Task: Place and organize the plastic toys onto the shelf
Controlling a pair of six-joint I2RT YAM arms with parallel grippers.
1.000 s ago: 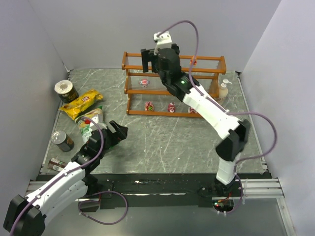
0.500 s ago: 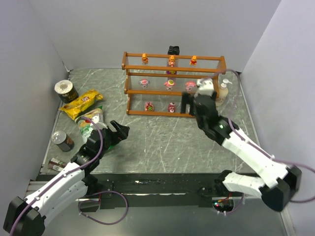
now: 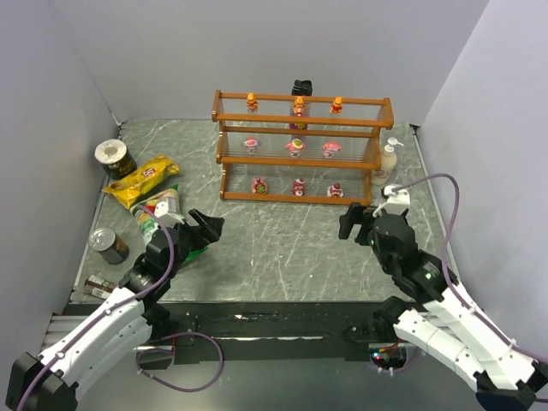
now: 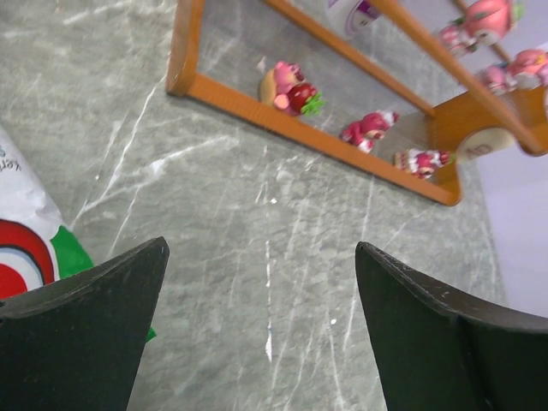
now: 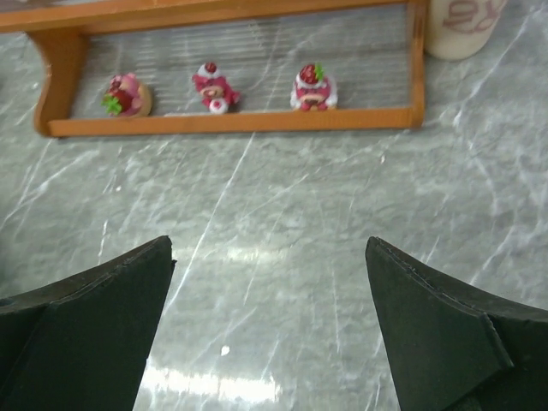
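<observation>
The shelf (image 3: 282, 198) holds every toy in sight: three orange toys (image 3: 299, 105) on the top tier, three pink toys (image 3: 294, 147) in the middle, and three more along the bottom, each row evenly spaced. None shows on the table (image 3: 282, 248). The left gripper (image 3: 205, 227) hovers beside a chip bag (image 3: 154, 210), jaws apart and empty. The right gripper (image 3: 355, 221), also apart and empty, sits just in front of the shelf's right end. The sorting looks finished, so the sound move is a gentle retreat. The right arm should draw back low and straight, clear of the frame and the bottle (image 3: 390, 158), since a nudge could topple the small figures.
</observation>
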